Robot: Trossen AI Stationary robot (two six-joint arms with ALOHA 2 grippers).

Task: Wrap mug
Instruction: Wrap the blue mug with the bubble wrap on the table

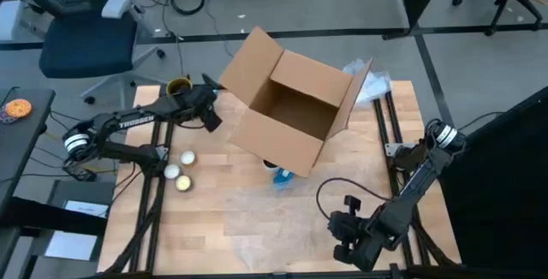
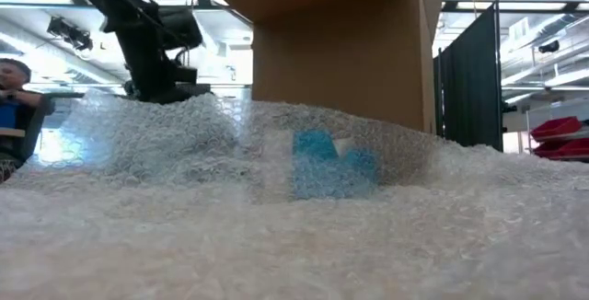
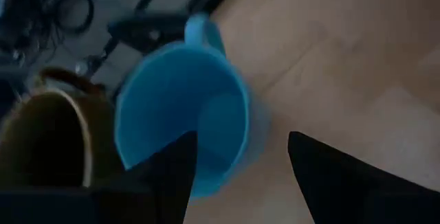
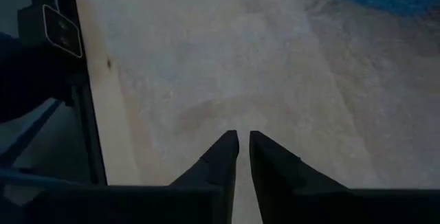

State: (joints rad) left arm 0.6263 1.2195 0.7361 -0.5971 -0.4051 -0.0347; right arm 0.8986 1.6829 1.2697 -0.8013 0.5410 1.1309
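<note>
Left gripper [image 3: 237, 169] open, straddling the blue mug [image 3: 182, 110] rim; right gripper [image 4: 243, 141] closed, idle. Bubble wrap [image 2: 294, 226] flat, I'd say wrapping unstarted.

box [image 1: 295, 99] blocks table centre | front edge [image 1: 282, 258] seemingly covered by bubble wrap

A blue mug [image 3: 182, 110] stands upright beside a yellow mug [image 3: 45, 138], and clear bubble wrap [image 1: 274, 215] lies flat on the table.

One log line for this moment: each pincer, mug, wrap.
left pincer: open, over blue mug beside yellow mug | right pincer: shut, empty, near table edge | bubble wrap: flat by box
</note>
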